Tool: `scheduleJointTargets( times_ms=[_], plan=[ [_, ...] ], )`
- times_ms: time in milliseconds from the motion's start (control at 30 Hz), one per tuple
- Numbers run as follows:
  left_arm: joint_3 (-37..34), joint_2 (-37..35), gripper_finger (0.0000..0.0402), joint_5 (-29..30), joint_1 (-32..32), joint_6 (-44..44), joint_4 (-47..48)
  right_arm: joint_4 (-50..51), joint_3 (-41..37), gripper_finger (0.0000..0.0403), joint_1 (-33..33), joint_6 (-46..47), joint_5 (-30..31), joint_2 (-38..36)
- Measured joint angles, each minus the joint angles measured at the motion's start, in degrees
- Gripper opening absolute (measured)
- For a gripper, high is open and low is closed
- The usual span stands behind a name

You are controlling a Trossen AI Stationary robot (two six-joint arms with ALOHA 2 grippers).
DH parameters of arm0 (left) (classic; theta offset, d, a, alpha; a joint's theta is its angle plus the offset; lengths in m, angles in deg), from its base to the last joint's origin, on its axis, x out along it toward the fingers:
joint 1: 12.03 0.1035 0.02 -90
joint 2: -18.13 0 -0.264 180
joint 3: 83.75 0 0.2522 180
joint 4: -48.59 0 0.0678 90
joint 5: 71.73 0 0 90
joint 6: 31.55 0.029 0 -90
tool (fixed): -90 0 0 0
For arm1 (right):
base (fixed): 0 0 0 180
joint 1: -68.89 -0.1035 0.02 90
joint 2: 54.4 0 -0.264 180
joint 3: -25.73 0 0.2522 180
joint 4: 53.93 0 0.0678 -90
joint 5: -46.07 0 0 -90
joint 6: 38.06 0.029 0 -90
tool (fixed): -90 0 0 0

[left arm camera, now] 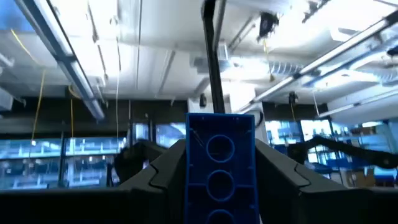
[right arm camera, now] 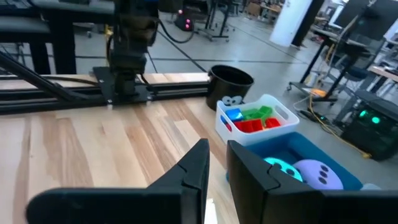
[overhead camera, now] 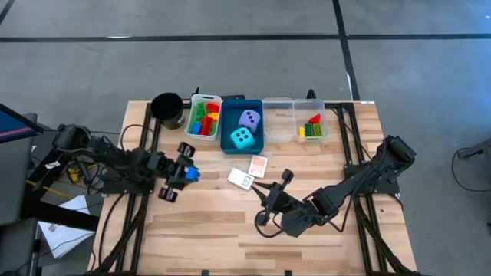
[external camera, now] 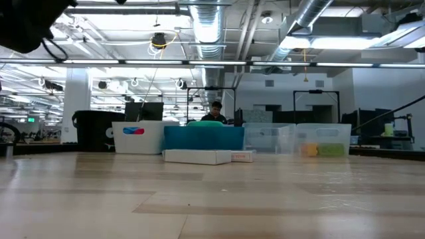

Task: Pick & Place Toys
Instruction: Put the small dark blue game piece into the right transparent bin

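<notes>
Left gripper [overhead camera: 188, 173]: I hold a blue brick [left arm camera: 221, 168] pinched above the surface [overhead camera: 230, 230], long axis along my fingers, tilted upward.
Right gripper [overhead camera: 285, 177]: closed, empty, near two card packs [overhead camera: 249, 172].
Room: bare surface ahead of me.
Far edge: white tray [overhead camera: 205, 115] of bricks; blue tray [overhead camera: 230, 142] with both dice [overhead camera: 242, 138].

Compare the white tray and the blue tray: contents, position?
The white tray holds small red, green, yellow and blue bricks; the blue tray holds two soft dice, cyan and lavender. White stands beside the black cup; blue beside a clear tray. Both are open-topped, in one back row.
</notes>
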Motion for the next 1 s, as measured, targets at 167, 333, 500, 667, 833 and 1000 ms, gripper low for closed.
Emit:
scheduleJointTargets(
  times_ms=[167,333,500,667,833,1000],
  plan=[
    [4.6,6.2,0.0131,0.0,-1.6,1.8,0.2,-4.5,0.0,0.0057,0.0,-4.6,-1.7,0.0],
    [10.5,14.1,0.0131,0.3,-1.6,2.3,0.8,-6.4,0.0,0.0093,0.0,-5.2,-4.4,0.0],
    [17.1,21.3,0.0131,0.3,-1.6,2.3,1.1,-6.5,0.0,0.0162,0.0,-4.1,-4.5,0.0],
    [21.9,26.2,0.0131,0.3,-1.6,2.5,1.8,-6.8,0.0,0.0231,0.3,-4.0,-4.4,0.0],
    [24.9,27.8,0.0131,0.3,-1.4,2.6,5.2,-6.8,0.0,0.0254,0.4,-4.1,-4.3,0.0],
    [26.1,27.8,0.0131,0.3,-1.4,2.7,8.4,-9.5,0.0,0.0255,0.3,-6.8,-4.3,0.0]
  ],
)
